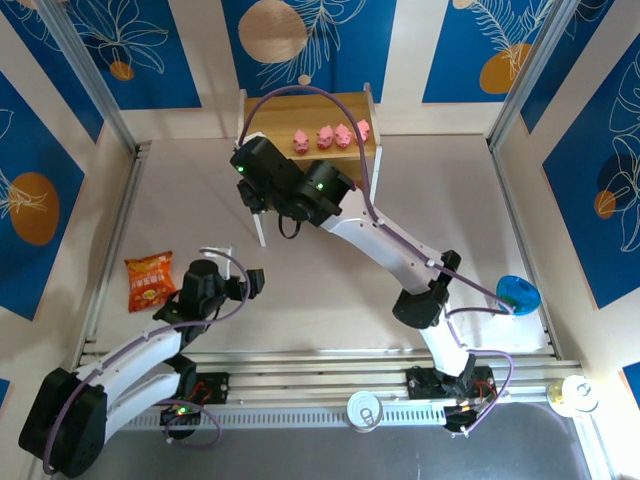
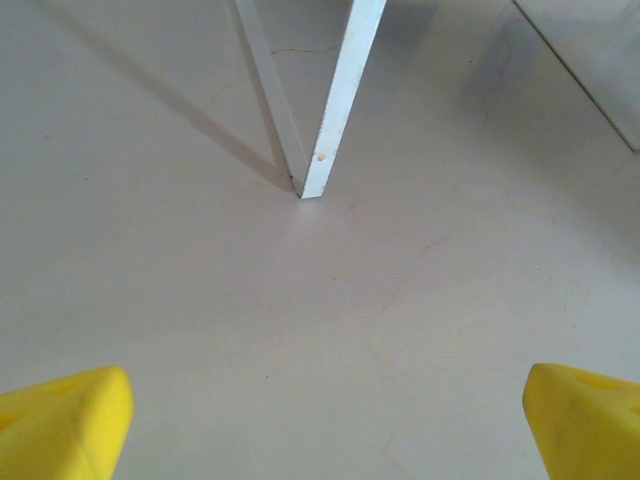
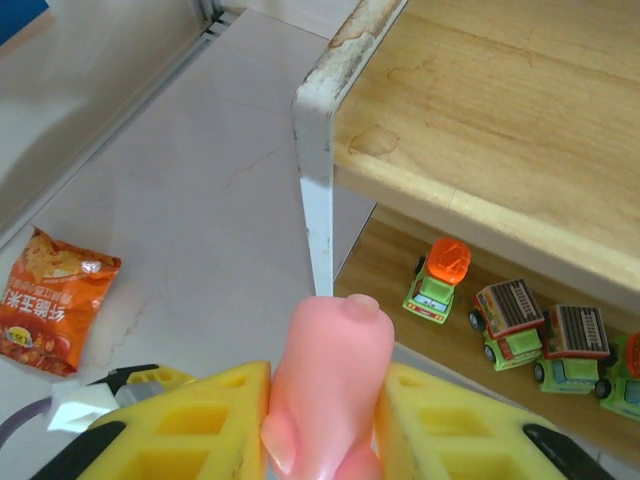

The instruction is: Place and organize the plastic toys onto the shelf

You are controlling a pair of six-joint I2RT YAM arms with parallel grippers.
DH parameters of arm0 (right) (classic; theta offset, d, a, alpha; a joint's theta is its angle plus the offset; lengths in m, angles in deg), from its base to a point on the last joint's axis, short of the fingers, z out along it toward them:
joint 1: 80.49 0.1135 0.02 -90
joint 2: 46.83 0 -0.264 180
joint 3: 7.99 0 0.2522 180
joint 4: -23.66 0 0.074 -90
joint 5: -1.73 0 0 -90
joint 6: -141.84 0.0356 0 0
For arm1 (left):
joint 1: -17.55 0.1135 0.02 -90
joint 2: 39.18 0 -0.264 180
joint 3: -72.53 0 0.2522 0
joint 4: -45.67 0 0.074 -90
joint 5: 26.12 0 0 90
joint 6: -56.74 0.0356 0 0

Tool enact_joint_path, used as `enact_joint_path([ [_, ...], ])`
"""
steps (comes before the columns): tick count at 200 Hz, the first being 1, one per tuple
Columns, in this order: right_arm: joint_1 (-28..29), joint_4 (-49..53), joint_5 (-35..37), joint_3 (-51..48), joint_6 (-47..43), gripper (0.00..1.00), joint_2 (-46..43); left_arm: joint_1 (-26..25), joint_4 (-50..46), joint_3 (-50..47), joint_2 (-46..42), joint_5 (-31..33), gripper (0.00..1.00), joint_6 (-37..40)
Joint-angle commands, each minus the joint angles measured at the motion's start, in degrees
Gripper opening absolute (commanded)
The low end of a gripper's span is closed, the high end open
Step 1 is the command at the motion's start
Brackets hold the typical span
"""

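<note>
Right wrist view has the right jaws pinching a pink pig (image 3: 325, 385), while the left jaws stand spread wide.

Pale matte tabletop (image 1: 300, 290); blue leaf-print wall panels (image 1: 350, 40) (orange discs); aluminium frame posts (image 1: 90, 80).

The overhead camera looks down over the whole desk (image 1: 330, 290) from above its near edge. Only the right wrist camera faces the shelf (image 1: 300, 108) closely; the overhead view shares it.
</note>
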Motion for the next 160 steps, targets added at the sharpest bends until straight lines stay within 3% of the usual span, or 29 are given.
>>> enact_joint_path([
  [1, -1.64, 4.46, -1.05, 6.47, -2.10, 0.30, 2.25, -1.38, 2.49, 2.04, 0.33, 0.39, 1.00, 1.93],
  [160, -8.70, -6.04, -1.73, 7.91, -6.31, 0.29, 1.72, -4.07, 3.44, 3.09, 2.97, 1.63, 1.00, 2.86],
])
